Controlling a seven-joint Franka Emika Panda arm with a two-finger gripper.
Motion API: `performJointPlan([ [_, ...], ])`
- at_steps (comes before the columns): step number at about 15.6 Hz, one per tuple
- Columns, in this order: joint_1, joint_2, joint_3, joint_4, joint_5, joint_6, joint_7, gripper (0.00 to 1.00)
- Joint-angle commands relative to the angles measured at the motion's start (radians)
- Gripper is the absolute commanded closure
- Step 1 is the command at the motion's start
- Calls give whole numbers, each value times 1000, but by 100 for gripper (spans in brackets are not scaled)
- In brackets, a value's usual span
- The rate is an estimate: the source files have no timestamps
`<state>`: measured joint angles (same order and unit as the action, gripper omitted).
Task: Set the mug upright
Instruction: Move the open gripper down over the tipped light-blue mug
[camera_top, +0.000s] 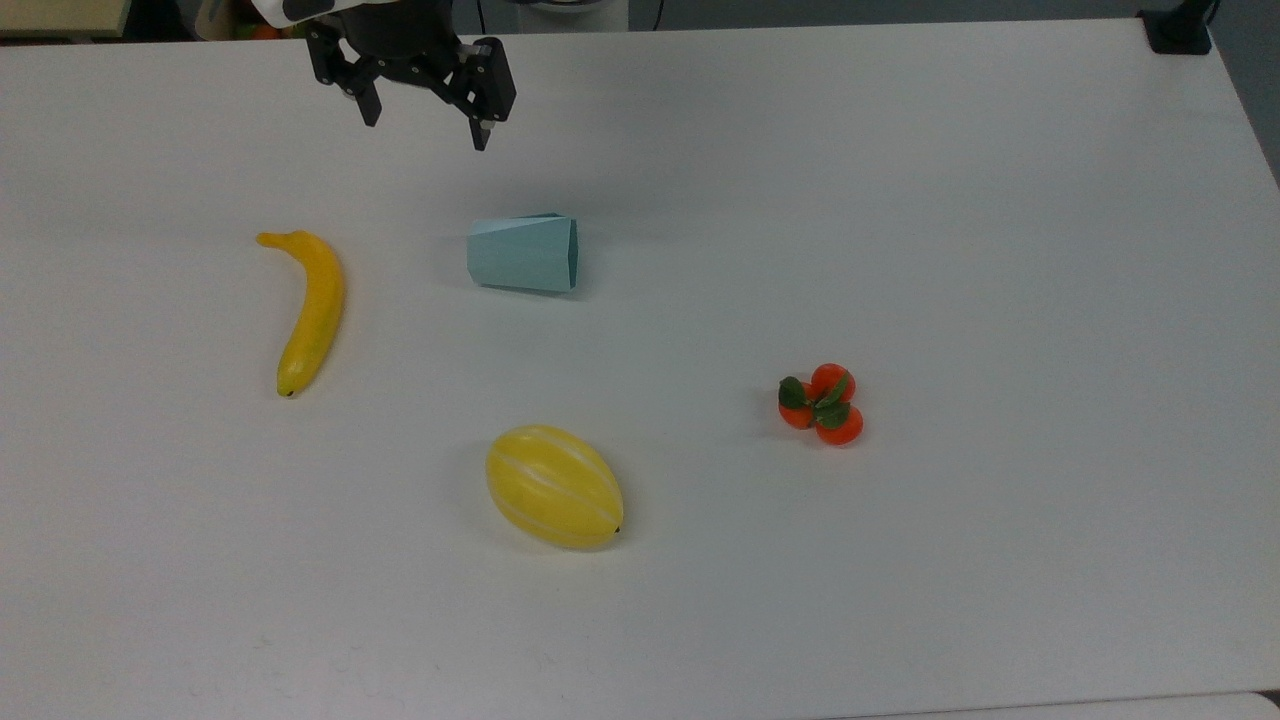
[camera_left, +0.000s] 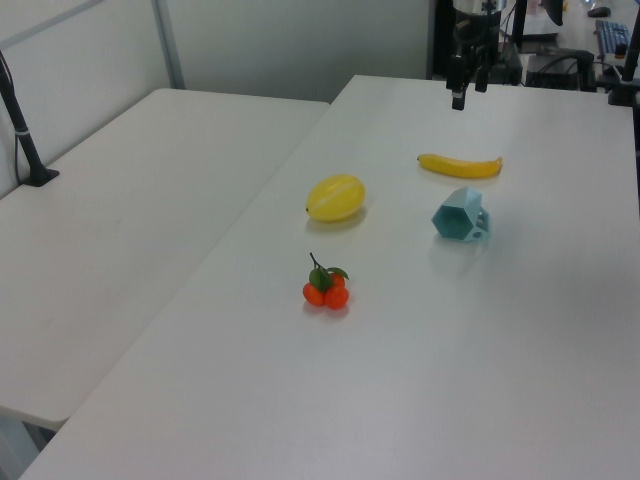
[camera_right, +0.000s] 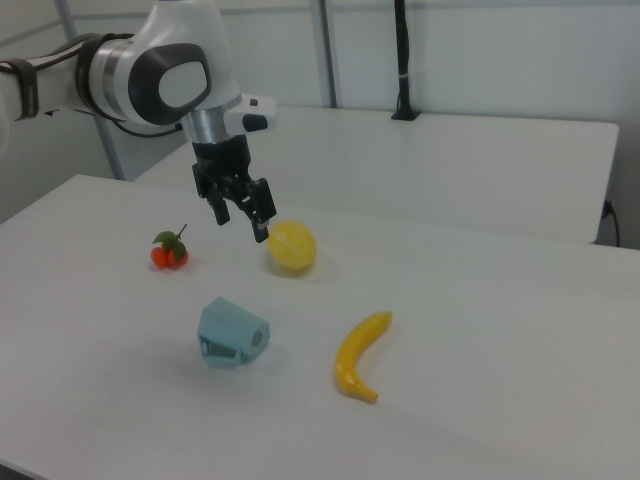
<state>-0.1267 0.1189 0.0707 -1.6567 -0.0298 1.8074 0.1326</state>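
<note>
Open jaws are showing on the gripper (camera_top: 425, 118): its two black fingers are standing apart with nothing between them, and it is hanging in the air above the white table (camera_top: 900, 250), at the far edge in the top view. In the right view the gripper (camera_right: 240, 220) is pointing down, and the arm (camera_right: 150, 80) is reaching in from the right view's left.

The mug (camera_top: 523, 253) is lying on its side on the table, not upright. In the top view it is sitting below the gripper and well apart from it, with the wider hexagonal rim facing the top view's right and the narrower base facing the top view's left. In the left view the mug (camera_left: 460, 216) is showing its six-sided end to the camera, and a small handle part is lying against the table on the left view's right. In the right view the mug (camera_right: 231, 335) is resting in front of the gripper.

The banana (camera_top: 308, 308) is lying on the top view's left of the mug, apart from it. The yellow melon (camera_top: 553, 486) is lying nearer to the camera in the top view. The small cluster of oranges (camera_top: 822, 405) with green leaves is resting on the top view's right, well apart from the mug.
</note>
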Motion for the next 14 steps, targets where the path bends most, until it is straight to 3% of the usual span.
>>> performJointPlan([
  [1,16,-18,-50,9,19,-3,-40,0],
  [14,16,-13,-49,11,22,0,-50,0],
])
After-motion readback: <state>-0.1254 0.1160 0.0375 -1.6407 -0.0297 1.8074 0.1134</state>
